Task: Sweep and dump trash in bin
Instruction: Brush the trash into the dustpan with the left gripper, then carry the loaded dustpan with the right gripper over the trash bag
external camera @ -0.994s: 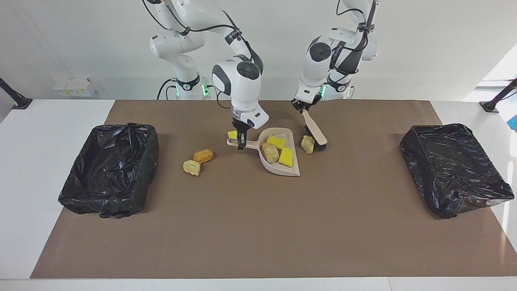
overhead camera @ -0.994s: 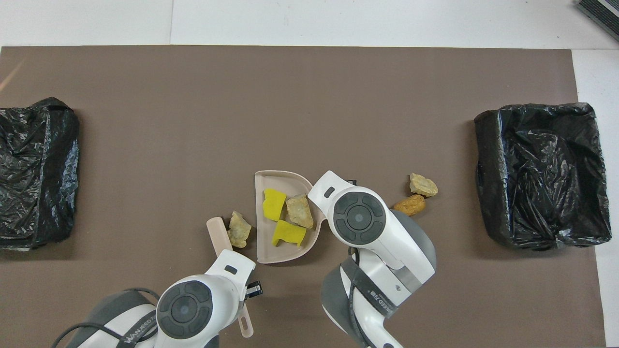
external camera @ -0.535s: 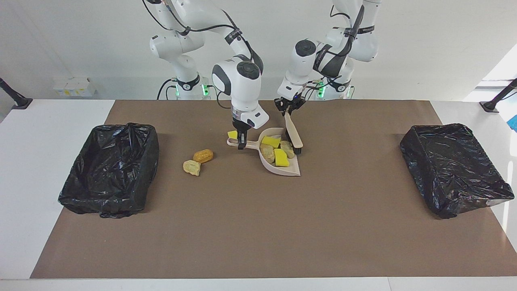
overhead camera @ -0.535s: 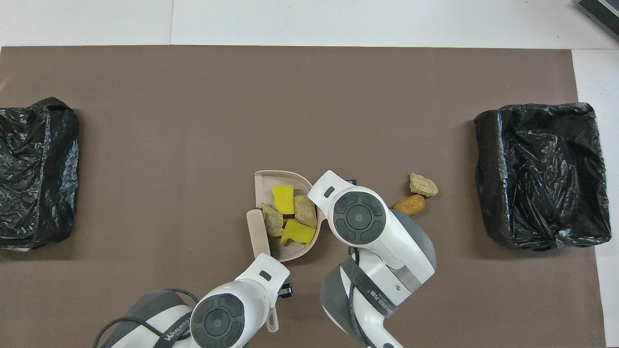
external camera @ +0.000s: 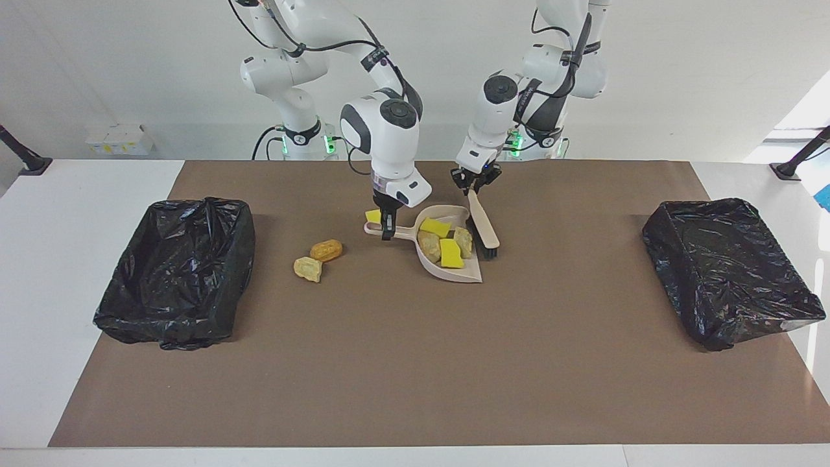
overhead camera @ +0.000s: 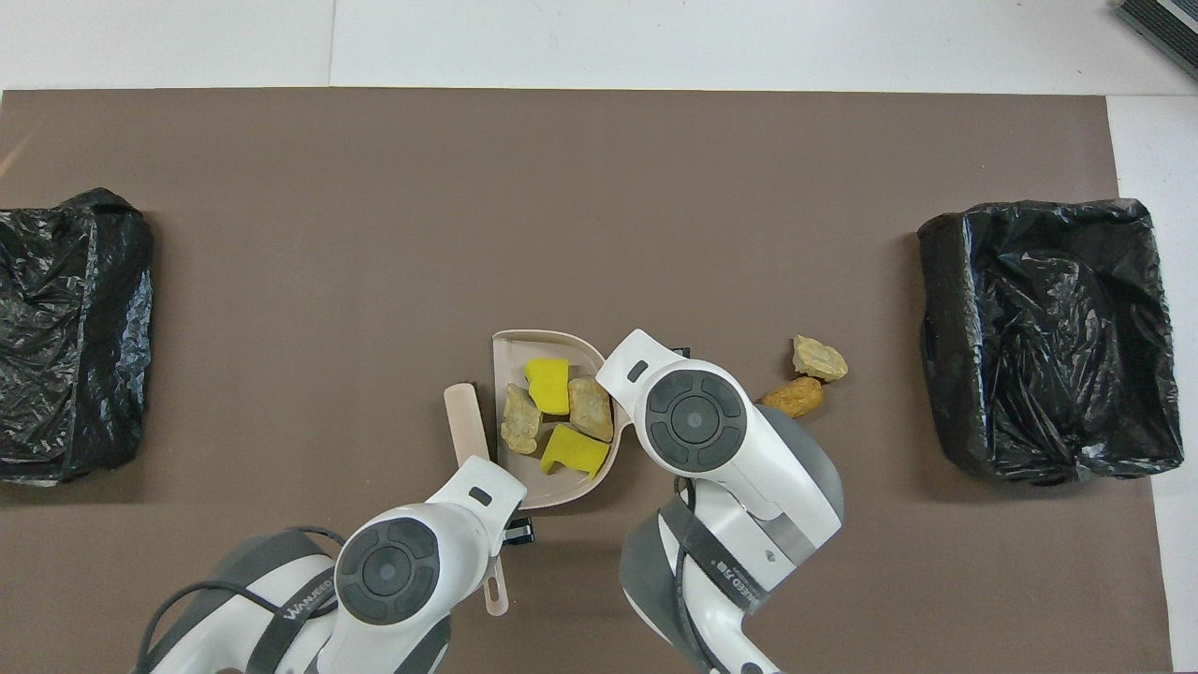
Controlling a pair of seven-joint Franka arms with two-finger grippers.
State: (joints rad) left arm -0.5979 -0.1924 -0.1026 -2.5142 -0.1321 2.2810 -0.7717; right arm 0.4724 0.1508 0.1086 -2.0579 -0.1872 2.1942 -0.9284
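Observation:
A beige dustpan [external camera: 462, 272] [overhead camera: 560, 341] lies mid-table, with my right gripper [external camera: 387, 228] shut on its handle. It holds several pieces of trash: two yellow sponge chunks [external camera: 451, 253] [overhead camera: 547, 384] and two pale beige lumps [external camera: 463, 240] [overhead camera: 520, 420]. My left gripper [external camera: 475, 185] is shut on the handle of the brush [external camera: 484, 224] [overhead camera: 464, 419], whose bristles rest just outside the pan's open edge. An orange-brown lump [external camera: 325, 250] [overhead camera: 793, 397] and a beige lump [external camera: 307, 268] [overhead camera: 820, 358] lie toward the right arm's end. Another yellow chunk [external camera: 373, 216] sits by the pan's handle.
Two bins lined with black bags stand at the table's ends: one [external camera: 175, 272] [overhead camera: 1048, 337] at the right arm's end, the other [external camera: 729, 269] [overhead camera: 65, 337] at the left arm's end. A brown mat [external camera: 415, 363] covers the table.
My left gripper swept the brush across and pushed a beige lump into the dustpan, then drew the brush back just outside the pan's edge. The right gripper and pan stayed put.

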